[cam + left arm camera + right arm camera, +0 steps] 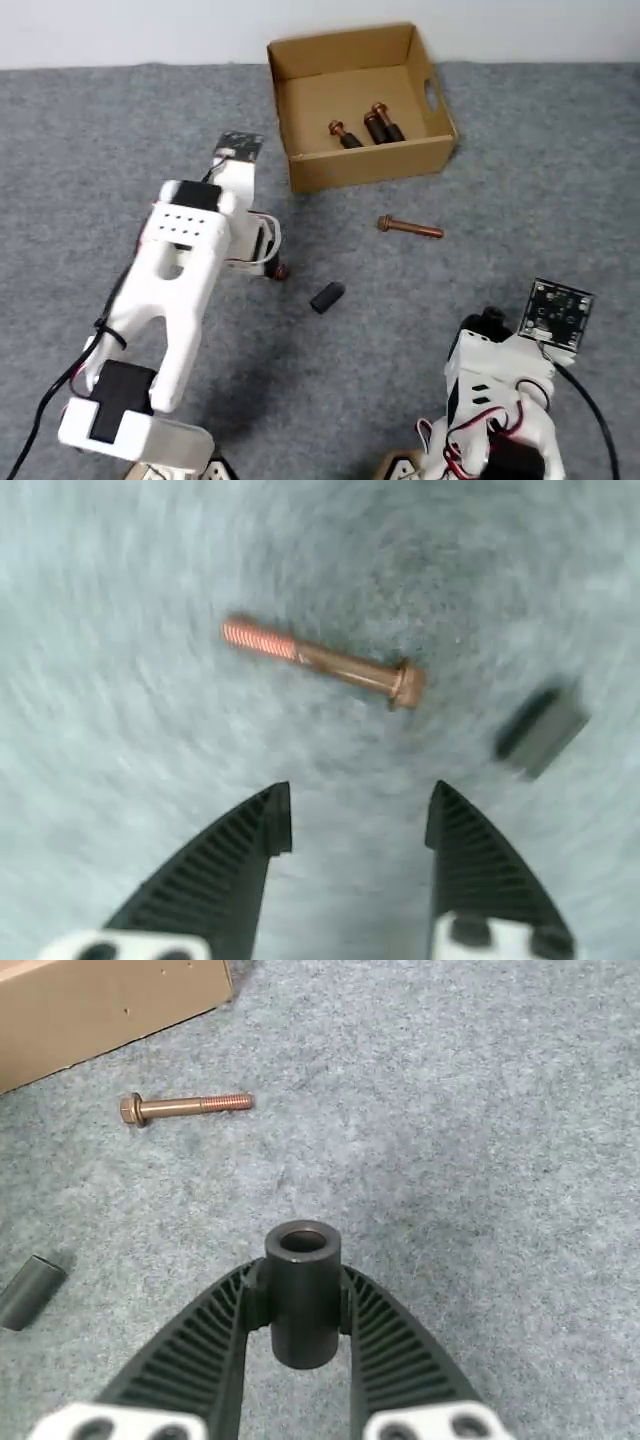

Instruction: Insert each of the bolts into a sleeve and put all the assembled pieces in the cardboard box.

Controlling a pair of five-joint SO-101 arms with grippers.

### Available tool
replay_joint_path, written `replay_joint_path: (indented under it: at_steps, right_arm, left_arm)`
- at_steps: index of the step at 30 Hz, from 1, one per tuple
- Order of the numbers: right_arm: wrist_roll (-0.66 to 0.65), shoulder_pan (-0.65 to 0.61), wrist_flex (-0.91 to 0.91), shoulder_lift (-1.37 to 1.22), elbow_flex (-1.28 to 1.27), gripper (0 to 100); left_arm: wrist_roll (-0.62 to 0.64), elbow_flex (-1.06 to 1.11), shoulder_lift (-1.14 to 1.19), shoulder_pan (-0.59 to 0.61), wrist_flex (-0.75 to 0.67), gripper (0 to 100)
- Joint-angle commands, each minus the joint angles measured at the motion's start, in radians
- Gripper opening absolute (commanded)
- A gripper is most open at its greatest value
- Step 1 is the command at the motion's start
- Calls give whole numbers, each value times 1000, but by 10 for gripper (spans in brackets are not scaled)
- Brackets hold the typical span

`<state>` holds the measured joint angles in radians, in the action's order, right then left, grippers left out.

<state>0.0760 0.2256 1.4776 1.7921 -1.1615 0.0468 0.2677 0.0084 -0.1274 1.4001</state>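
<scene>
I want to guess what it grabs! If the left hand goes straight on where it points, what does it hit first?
Probably the copper bolt, lying ahead of the open left hand on the carpet. The black sleeve lies off to the side, out of that line.

Box (330,168) holds 2 assemblies (366,128); bolt (410,228), sleeve (327,297) loose outside; 2nd sleeve (302,1305) in right claw (301,1282).

Bolt (410,228) and sleeve (327,297) near cardboard box (365,166)
</scene>
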Motion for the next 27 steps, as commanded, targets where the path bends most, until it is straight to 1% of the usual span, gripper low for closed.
replay_joint_path:
  at_steps: [1,9,12,15,18,27]
  right_arm:
    - [-9,7,-25,-16,5,9]
    - [-11,7,-33,-16,-5,9]
    - [-11,8,-33,-18,-6,9]
    - [-11,8,-35,-18,-11,9]
    - [-11,8,-41,-18,-15,9]
    - [-11,8,-44,-18,-17,9]
  left_arm:
    - [-427,-53,-3,34,-12,218]
    - [-873,-50,-2,31,-123,218]
    - [-976,-53,34,15,-180,218]
    - [-1034,-54,106,9,-221,217]
    - [-1071,-56,172,-11,-229,217]
    - [-1074,-243,336,-21,-227,217]
